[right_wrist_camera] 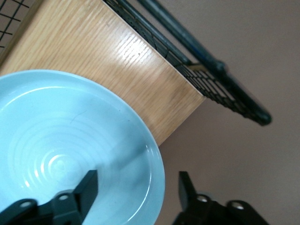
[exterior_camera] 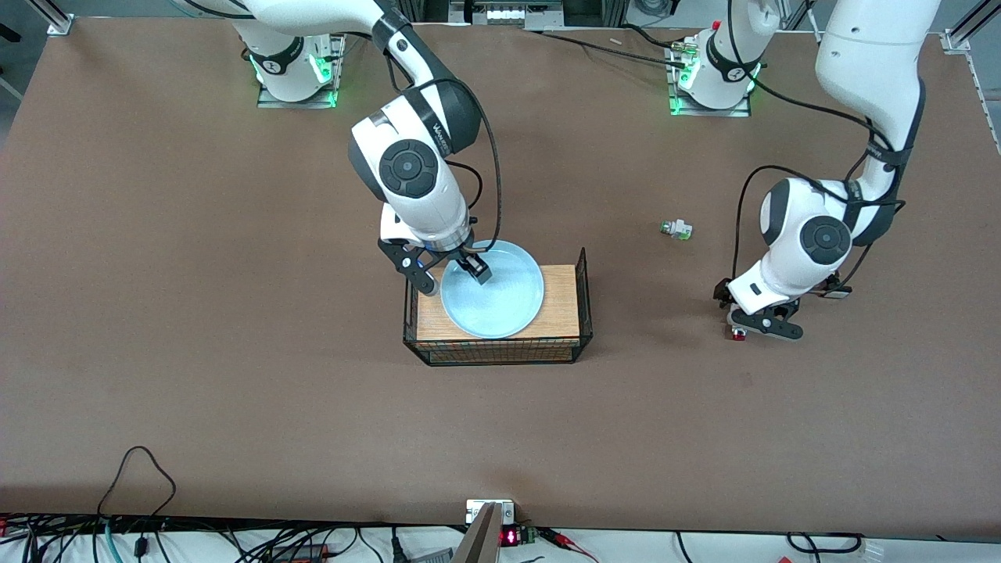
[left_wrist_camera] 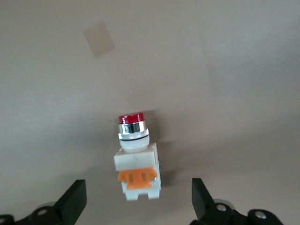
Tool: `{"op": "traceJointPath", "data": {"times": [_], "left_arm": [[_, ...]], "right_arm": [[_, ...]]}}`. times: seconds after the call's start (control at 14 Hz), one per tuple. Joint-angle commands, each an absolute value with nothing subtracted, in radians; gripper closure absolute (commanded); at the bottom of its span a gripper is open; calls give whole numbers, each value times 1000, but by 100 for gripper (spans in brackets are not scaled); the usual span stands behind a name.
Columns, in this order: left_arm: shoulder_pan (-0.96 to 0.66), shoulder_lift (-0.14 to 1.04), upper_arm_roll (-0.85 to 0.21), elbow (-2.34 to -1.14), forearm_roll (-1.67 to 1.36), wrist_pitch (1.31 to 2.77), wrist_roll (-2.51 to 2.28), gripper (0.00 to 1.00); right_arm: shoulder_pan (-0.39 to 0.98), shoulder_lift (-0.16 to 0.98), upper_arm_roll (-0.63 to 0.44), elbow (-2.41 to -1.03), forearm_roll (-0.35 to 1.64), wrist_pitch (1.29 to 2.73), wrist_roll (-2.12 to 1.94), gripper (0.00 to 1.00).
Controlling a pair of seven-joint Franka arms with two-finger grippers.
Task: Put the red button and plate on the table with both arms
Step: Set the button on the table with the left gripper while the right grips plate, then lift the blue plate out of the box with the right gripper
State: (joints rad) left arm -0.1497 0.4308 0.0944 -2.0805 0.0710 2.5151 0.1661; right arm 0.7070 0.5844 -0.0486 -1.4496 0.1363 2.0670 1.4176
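Red button: I see it lying on the table toward the left arm's end; long axis flat, red cap pointing away from the wrist camera, orange block toward it.
Left gripper: low over the button, its 2 fingers apart, not touching it.
Plate: I see it on the wood-topped wire rack, overhanging 1 edge.
Right gripper: fingers apart, 1 on each side of the plate's rim; I can't tell if they touch it.
Green-tipped white part: on the table, farther from the front camera than the button.

We see a glossy, smooth glazed plate, grained wood rack top with black wire sides, shiny metal collar on the plastic red button, matt brown counter
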Motion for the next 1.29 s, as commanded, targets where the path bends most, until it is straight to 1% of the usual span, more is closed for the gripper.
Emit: {"op": "traceJointPath", "data": {"times": [0.0, 0.07, 0.14, 0.36, 0.43, 0.57, 0.64, 0.86, 0.93, 1.07, 1.14, 1.21], "left_arm": [[-147, 321, 69, -1986, 74, 2224, 137, 0], [-147, 311, 54, -1900, 74, 2075, 118, 0], [-147, 308, 40, -1814, 74, 1931, 101, 0], [-147, 289, 28, -1614, 72, 1604, 45, 0], [-132, 272, 25, -1577, 72, 1538, 25, 0], [-85, 212, 12, -1572, 17, 1517, -23, 0], [-54, 178, 12, -1581, -23, 1519, -43, 0], [-34, 80, 21, -1607, -31, 1572, -42, 0], [-34, 48, 21, -1641, -25, 1606, -40, 0], [-32, -6, 23, -1751, -23, 1734, -37, 0], [-32, -30, 28, -1797, -23, 1773, -37, 0], [-32, -38, 29, -1799, -20, 1770, -38, 0]], "right_arm": [[715, 595, -60, -1430, 143, 2065, 1434, 62], [713, 595, -60, -1431, 141, 2065, 1431, 74], [713, 595, -61, -1431, 143, 2065, 1428, 80], [700, 594, -60, -1431, 146, 2062, 1411, 100], [701, 594, -60, -1431, 144, 2056, 1399, 100], [696, 589, -61, -1427, 149, 2051, 1365, 100], [696, 568, -61, -1425, 149, 2036, 1364, 100], [689, 483, -61, -1419, 152, 1930, 1350, 100], [683, 454, -61, -1419, 161, 1904, 1342, 100], [681, 391, -70, -1419, 248, 1846, 1342, 100], [683, 367, -74, -1417, 276, 1797, 1344, 100], [686, 347, -74, -1417, 284, 1748, 1345, 100]]}}
